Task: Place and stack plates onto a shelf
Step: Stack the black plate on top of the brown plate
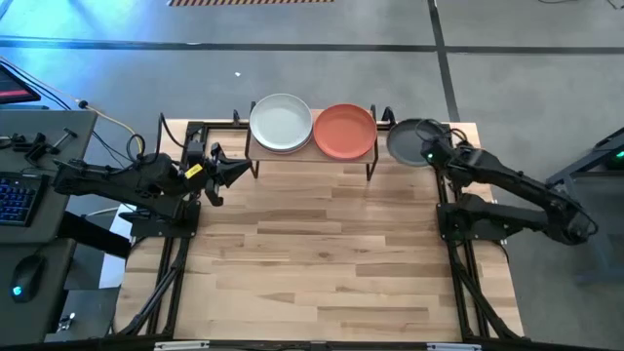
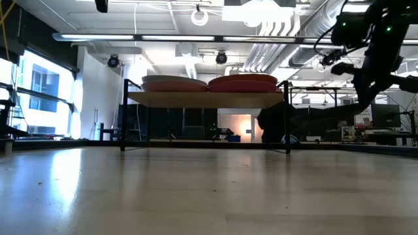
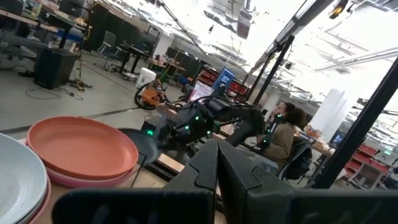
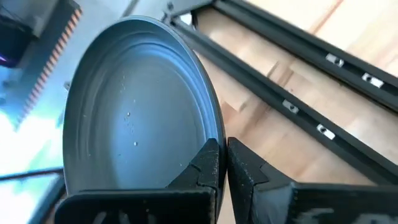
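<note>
The shelf (image 1: pixel 312 154) stands at the table's far edge and also shows in the low view (image 2: pixel 206 99). On it are two stacks: a pale grey-white plate (image 1: pixel 281 123) on top at the left, and a terracotta plate (image 1: pixel 344 131) on top at the right. Pink plates (image 3: pixel 68 179) show under them. My right gripper (image 1: pixel 430 154) is shut on the dark grey plate (image 1: pixel 411 140), just past the shelf's right end. My left gripper (image 1: pixel 232 174) is shut and empty, near the shelf's left end. My right gripper pinches the dark grey plate's rim (image 4: pixel 208 138) between its two fingers, one on the hollow upper face and one on the underside. The fingers come from the table's right side, slanting down. The plate is tilted, its far rim toward the shelf.
Black frame rails (image 4: pixel 292 93) run along the table's right edge beside the held plate. The broad wooden tabletop (image 1: pixel 322 253) lies in front of the shelf. A desk with a keyboard (image 1: pixel 15 195) stands off the table's left. People sit in the room beyond (image 3: pixel 286 134).
</note>
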`<act>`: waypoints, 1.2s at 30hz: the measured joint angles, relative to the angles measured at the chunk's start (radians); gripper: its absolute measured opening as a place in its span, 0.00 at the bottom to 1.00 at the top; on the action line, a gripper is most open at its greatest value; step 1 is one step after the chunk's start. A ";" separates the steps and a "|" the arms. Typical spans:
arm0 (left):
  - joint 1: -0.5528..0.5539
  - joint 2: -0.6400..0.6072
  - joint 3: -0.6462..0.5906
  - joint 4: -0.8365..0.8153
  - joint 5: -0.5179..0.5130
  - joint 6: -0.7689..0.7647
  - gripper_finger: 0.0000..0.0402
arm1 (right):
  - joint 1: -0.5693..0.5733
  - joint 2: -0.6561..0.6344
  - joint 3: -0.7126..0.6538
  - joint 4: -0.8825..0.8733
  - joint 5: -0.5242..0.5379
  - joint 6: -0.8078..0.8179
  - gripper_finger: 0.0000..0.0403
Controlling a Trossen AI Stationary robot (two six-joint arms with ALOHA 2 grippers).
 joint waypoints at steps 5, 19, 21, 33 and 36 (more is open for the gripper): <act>0.000 0.000 0.000 0.000 -0.002 0.000 0.00 | -0.090 -0.097 0.004 0.055 0.010 -0.032 0.00; 0.000 0.000 0.000 0.001 -0.006 -0.002 0.00 | -0.384 0.027 0.378 0.097 -0.151 -0.487 0.00; 0.000 0.000 0.000 0.001 -0.008 -0.002 0.00 | -0.402 0.081 0.440 0.096 -0.213 -0.551 0.00; 0.000 0.000 0.000 0.001 -0.008 -0.035 0.00 | -0.373 0.328 0.699 0.096 -0.486 -0.838 0.00; 0.000 0.000 0.000 0.001 -0.008 -0.036 0.00 | -0.369 0.363 0.746 0.096 -0.562 -0.899 0.00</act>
